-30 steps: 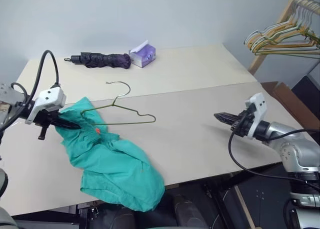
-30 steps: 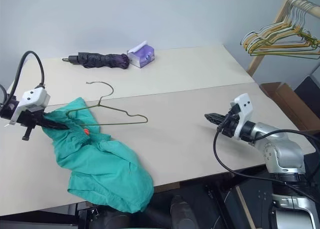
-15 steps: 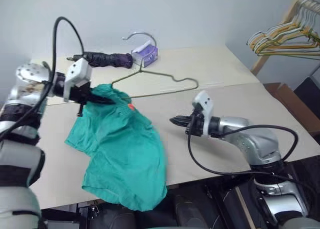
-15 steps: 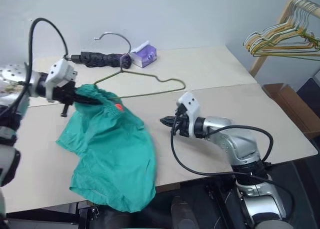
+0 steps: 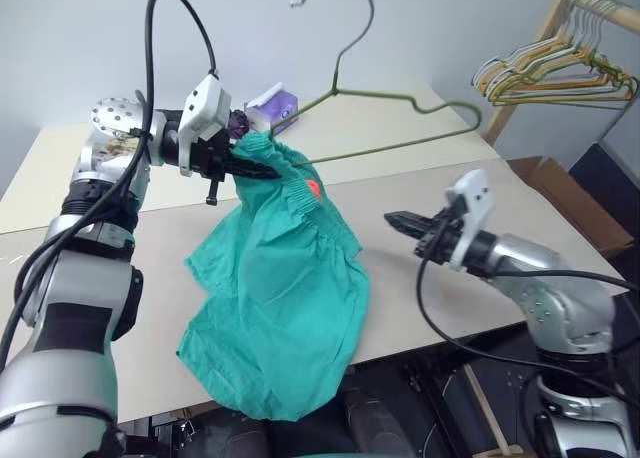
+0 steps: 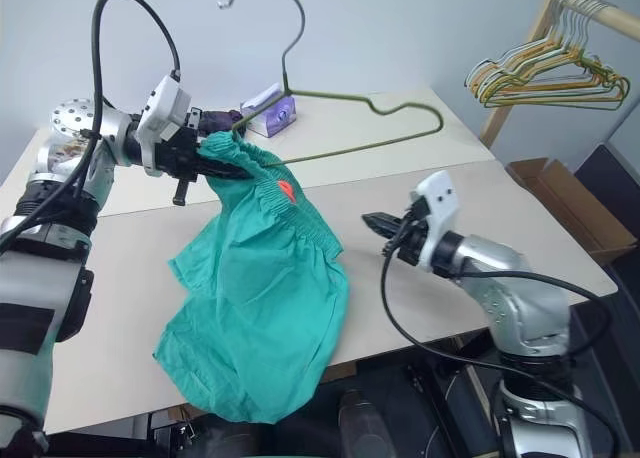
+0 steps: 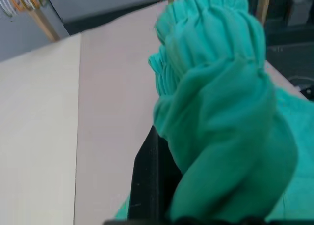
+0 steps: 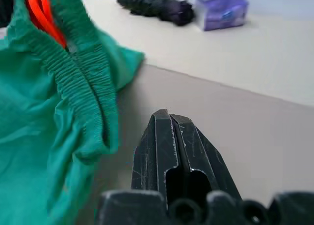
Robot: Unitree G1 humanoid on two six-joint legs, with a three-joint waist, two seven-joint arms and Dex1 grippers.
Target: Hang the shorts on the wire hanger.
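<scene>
Farthest to the left of the shorts, the left gripper (image 5: 262,168) is clamped on the gathered waistband of the teal-green shorts (image 5: 285,298), and the olive wire hanger (image 5: 395,113) is lifted along with that bunch of cloth. Whether the fingers pinch the wire itself or it is only caught in the fabric cannot be told. The shorts hang from the grip, well clear of the table at the waistband, with the legs draping down past the near edge of the beige table (image 5: 390,278); a small orange tag (image 5: 312,188) sits just under the waistband. The hanger slants up and away to the right of the shorts, hook highest.

Behind the shorts, a purple tissue pack (image 5: 270,106) lies on the table, and the dark folded umbrella (image 8: 154,6) lies beside it.

To the right of the shorts, near but apart from them, the right gripper (image 5: 400,221) points at the cloth; its two black fingers lie pressed together and hold nothing.

The step in hand looks like lifting both items so the second arm can help. Next, the right gripper would need to part its fingers and take hold of the hanger's free shoulder or the far side of the waistband, so the cloth can be spread and worked onto the wire.

Well to the right of the shorts, a bunch of coloured hangers (image 5: 555,73) hangs on a wooden rack.
</scene>
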